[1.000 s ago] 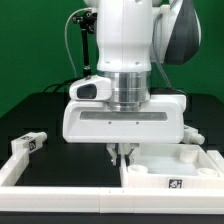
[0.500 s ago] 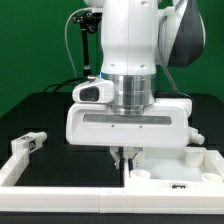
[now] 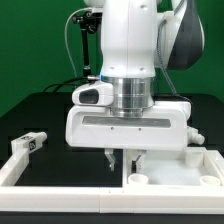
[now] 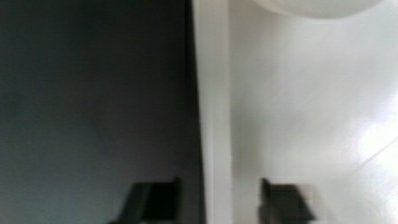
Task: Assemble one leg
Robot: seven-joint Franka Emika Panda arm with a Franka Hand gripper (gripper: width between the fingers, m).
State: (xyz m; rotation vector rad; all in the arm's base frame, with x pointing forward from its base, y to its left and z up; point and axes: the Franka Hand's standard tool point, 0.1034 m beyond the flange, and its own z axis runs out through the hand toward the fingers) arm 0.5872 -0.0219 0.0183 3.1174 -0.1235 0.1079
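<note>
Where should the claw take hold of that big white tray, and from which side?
Grip the tray by its thin upright side wall, coming straight down from above. The wall is narrow enough to fit between the fingers of the claw, which grip it now.

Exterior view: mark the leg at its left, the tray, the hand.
leg (image 3: 33, 142), exterior view, tagged face.
tray (image 3: 170, 195), exterior view, front wall.
hand (image 3: 122, 160), exterior view, midway between its fingertips.

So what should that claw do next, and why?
Probably open the gripper to release the tray wall. In the wrist view its dark fingers are closed on either side of that upright white wall, and the tray is down, so it can be let go. The leg lies apart, off to the exterior view's left.
</note>
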